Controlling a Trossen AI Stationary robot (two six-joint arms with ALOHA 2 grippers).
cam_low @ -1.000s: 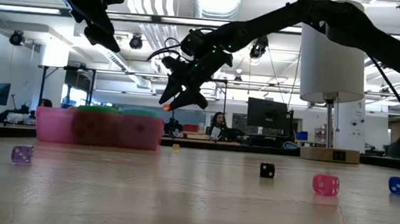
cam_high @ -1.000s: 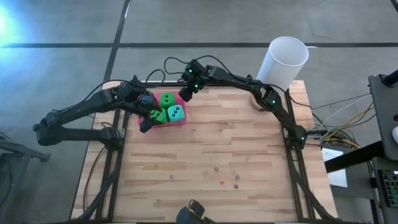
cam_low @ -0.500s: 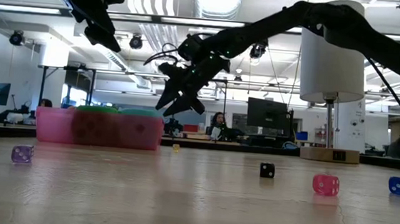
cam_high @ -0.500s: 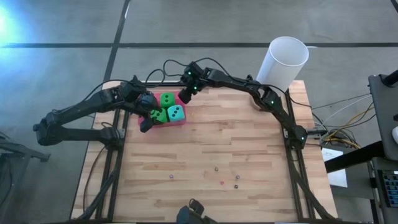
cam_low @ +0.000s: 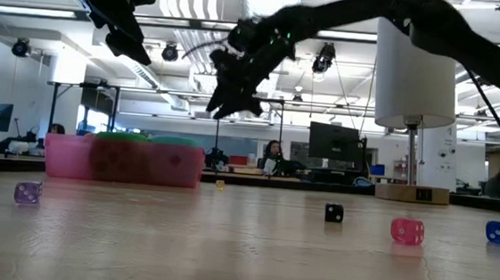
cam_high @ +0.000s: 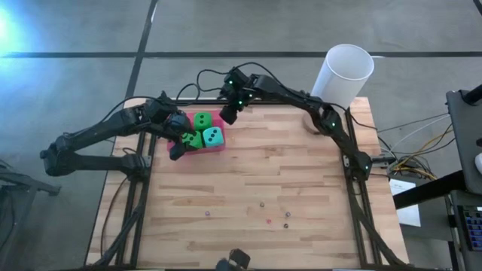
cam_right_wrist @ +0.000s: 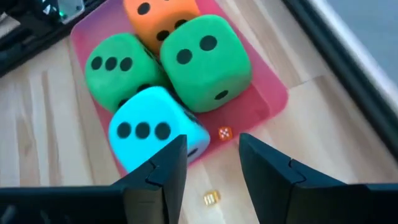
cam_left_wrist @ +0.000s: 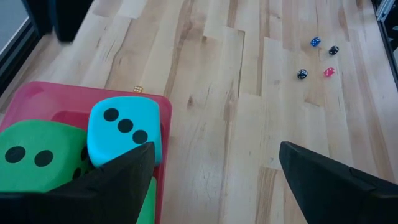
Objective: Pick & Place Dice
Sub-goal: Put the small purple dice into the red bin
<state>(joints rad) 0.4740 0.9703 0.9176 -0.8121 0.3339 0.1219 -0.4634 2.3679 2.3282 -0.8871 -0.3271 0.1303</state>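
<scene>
On your desk (cam_high: 301, 196), the pink tray (cam_right_wrist: 267, 93) held all four big dice (cam_right_wrist: 180, 74), packed together, seemingly already placed. Your right end effector (cam_right_wrist: 208, 165) hovered released just above the tray's edge; your left end effector (cam_left_wrist: 214, 168) waited released beside it.

I am seeing the orange die (cam_right_wrist: 160, 17) cut off by the right wrist frame's edge; from above, the left gripper (cam_high: 179, 140) is hiding it in the tray (cam_high: 219, 146).
</scene>
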